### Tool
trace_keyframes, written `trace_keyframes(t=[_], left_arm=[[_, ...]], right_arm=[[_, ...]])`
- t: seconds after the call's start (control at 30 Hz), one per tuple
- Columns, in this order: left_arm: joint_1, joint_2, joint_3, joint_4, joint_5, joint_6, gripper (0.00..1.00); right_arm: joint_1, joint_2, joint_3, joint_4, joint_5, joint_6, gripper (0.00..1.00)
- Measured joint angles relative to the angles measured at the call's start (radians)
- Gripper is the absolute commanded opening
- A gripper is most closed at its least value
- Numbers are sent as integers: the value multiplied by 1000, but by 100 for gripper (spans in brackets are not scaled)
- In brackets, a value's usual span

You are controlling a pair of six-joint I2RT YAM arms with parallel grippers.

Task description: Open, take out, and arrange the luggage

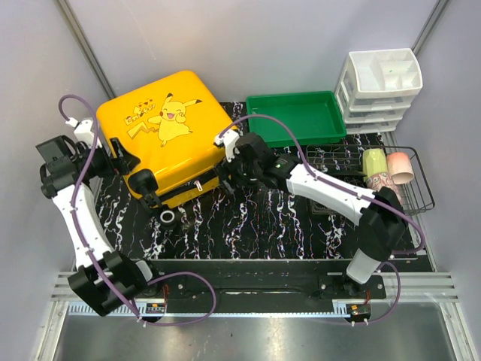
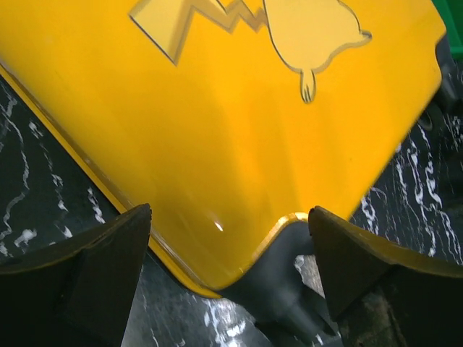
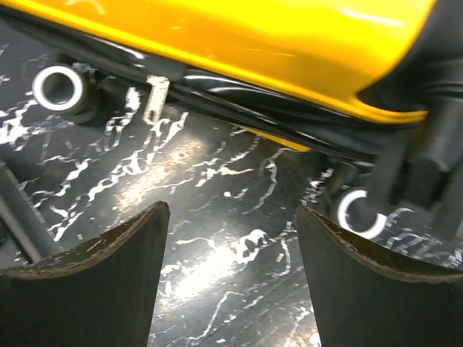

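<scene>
Yellow luggage (image 1: 167, 124) closed and flat on the marbled counter (image 1: 263, 218), upper left of centre in the top view. Left gripper (image 2: 228, 246) open, facing its black-capped corner. Right gripper (image 3: 231, 246) open, empty, well above the counter beside its zipper edge.

The large yellow hard-shell suitcase (image 1: 169, 124) has a smooth, glossy plastic shell that catches bright highlights, with duller black plastic trim. A small silvery tab (image 3: 155, 97) at its seam looks like metal, though it is blurred. The black white-veined counter (image 1: 263, 218) is polished and reflective, while the fingers (image 3: 87, 289) of the right tool (image 3: 231, 210) are matt black with rough, worn edges.
</scene>
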Motion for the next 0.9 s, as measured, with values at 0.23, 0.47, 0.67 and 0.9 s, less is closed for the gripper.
trace_keyframes(t=[0.23,0.47,0.67,0.9], left_arm=[[0,-153,-74,-49,25,-14,96],[0,-198,-94,-29,36,-85,97],[0,-199,-95,-19,35,-120,98],[0,-199,-95,-15,34,-139,98]], right_arm=[[-12,2,63,-39,217,-98,98],[-84,71,221,-113,333,-231,99],[-124,177,246,-174,333,-254,98],[-127,220,246,-203,276,-244,88]])
